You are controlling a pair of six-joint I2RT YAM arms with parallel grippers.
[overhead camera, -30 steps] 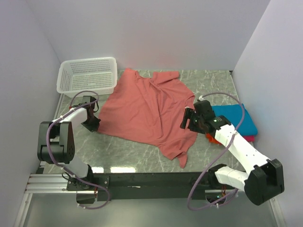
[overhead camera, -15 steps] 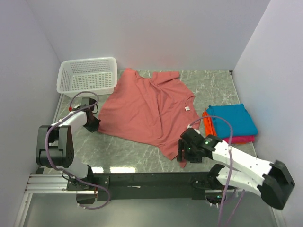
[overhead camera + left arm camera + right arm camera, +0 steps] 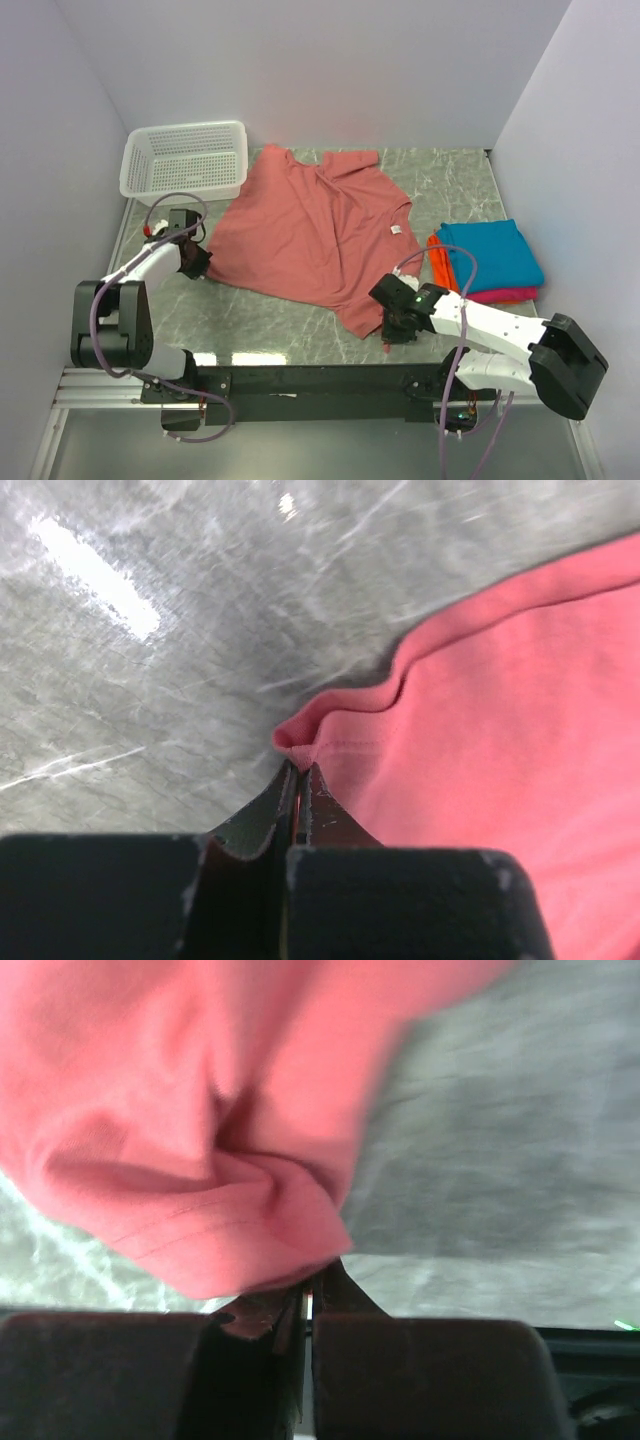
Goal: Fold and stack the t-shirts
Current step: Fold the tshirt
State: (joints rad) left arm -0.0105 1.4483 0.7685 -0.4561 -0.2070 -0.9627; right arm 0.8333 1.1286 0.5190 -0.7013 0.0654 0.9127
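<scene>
Swung down, my right end effector point(image 3: 392, 323) now pinches the near hem corner of the limp salmon-red t-shirt point(image 3: 310, 230) on the counter point(image 3: 250, 318), my left end effector point(image 3: 197, 262) pinching its left corner.

a lab test cell: plain white walls point(image 3: 300, 60) box in a marble-look table point(image 3: 450, 180) on an aluminium rail point(image 3: 100, 385).
</scene>
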